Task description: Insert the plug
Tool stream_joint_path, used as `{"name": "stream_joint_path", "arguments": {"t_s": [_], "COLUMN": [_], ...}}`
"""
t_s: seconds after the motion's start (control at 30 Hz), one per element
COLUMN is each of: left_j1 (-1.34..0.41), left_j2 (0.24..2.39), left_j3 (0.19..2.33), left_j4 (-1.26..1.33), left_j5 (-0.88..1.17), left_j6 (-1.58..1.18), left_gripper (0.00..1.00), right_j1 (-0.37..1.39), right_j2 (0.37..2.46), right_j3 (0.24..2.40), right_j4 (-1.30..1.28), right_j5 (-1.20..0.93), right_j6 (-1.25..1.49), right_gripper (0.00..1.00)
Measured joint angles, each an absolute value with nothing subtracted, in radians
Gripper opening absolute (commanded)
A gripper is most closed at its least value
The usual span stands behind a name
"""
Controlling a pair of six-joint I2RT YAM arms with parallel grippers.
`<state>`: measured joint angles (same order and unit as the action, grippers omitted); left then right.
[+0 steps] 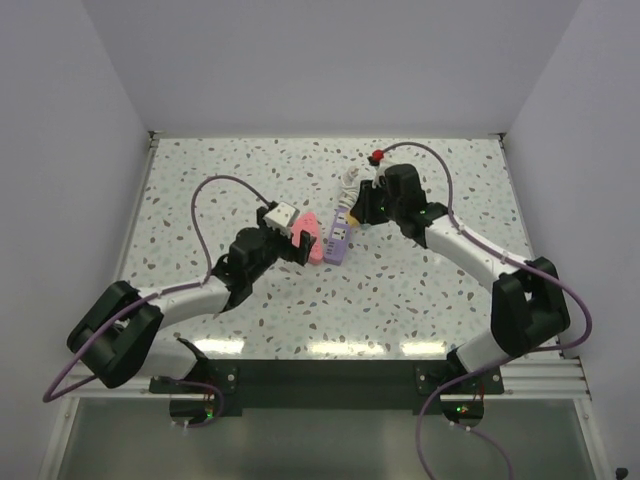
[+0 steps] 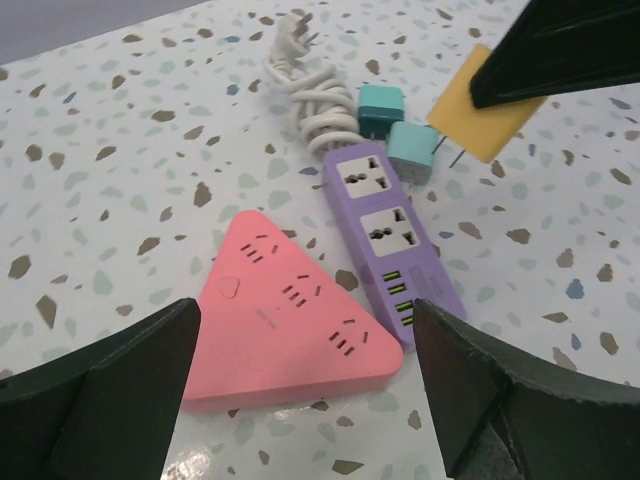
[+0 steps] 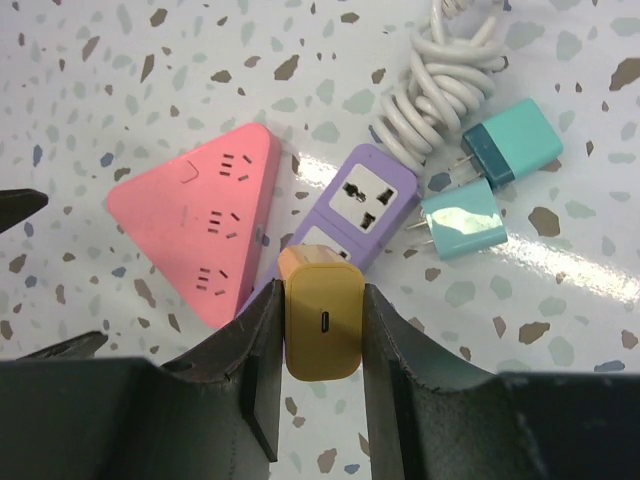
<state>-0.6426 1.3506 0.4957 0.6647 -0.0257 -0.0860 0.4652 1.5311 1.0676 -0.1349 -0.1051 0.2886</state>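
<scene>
My right gripper (image 3: 320, 320) is shut on a yellow plug adapter (image 3: 322, 320) and holds it just above the purple power strip (image 3: 355, 205). In the left wrist view the yellow plug (image 2: 488, 115) hangs above the table, its prongs pointing down, right of the purple strip (image 2: 392, 245). A pink triangular power strip (image 2: 285, 310) lies left of the purple one, touching it. My left gripper (image 2: 305, 400) is open, its jaws spread either side of the pink strip's near edge. In the top view the pink strip (image 1: 312, 238) and purple strip (image 1: 338, 240) sit between the two grippers.
Two teal plug adapters (image 3: 512, 150) (image 3: 462, 224) lie on the table right of the purple strip's far end. The strip's coiled white cable (image 3: 440, 90) lies beyond them. White walls enclose the speckled table (image 1: 250, 160) on three sides.
</scene>
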Motion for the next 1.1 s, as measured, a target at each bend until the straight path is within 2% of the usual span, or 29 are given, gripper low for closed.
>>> {"name": "stream_joint_path", "arguments": {"t_s": [0.2, 0.37, 0.7, 1.1], "left_j1": [-0.641, -0.622, -0.506, -0.504], "left_j2": [1.346, 1.326, 1.346, 1.452], "left_j3": [0.497, 0.464, 0.394, 0.394], "left_j4": [0.596, 0.581, 0.618, 0.693], "left_j5": [-0.251, -0.328, -0.257, -0.160], "left_j6": [-0.160, -0.228, -0.304, -0.323], "left_gripper": [0.96, 0.97, 0.97, 0.97], "right_j1": [0.501, 0.551, 0.605, 0.617], "right_j2": [1.554, 1.636, 1.810, 1.940], "right_j3": [1.128, 1.209, 1.336, 1.427], "right_j4": [-0.138, -0.138, -0.149, -0.178], "right_j5": [-0.117, -0.120, -0.103, -0.061], "right_j6": [0.292, 0.292, 0.295, 0.303], "right_gripper": [0.00, 0.00, 0.00, 0.00]}}
